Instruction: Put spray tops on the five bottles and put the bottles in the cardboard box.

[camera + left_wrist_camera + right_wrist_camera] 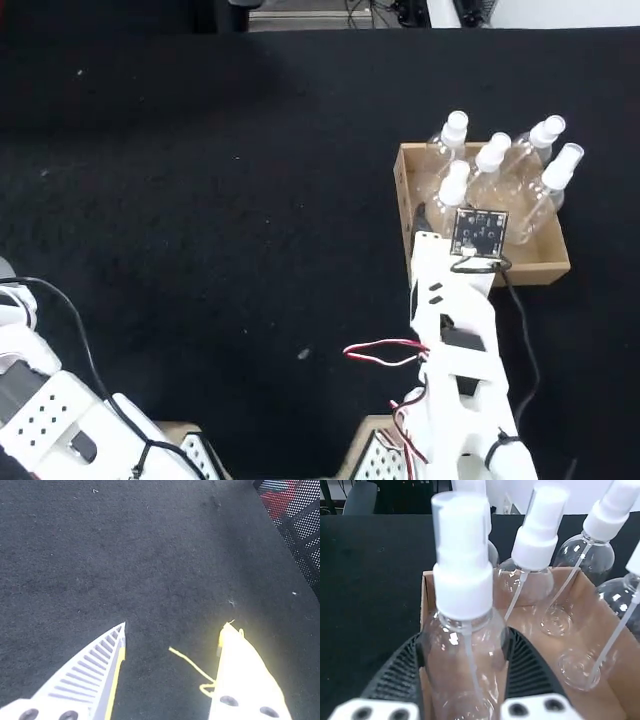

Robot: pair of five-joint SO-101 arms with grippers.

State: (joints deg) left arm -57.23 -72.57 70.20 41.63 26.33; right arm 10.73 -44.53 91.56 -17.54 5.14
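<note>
Right claw [465, 647] | closed around bottle [462, 605] | bottle inside cardboard box [527, 617]

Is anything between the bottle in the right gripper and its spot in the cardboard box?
Nothing visible. The bottle in the right gripper is already inside the cardboard box; the other four bottles stand farther back.

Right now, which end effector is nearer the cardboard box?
Right. The right end effector grips a bottle inside the cardboard box; the left end effector hangs open over the table, far from it.
</note>
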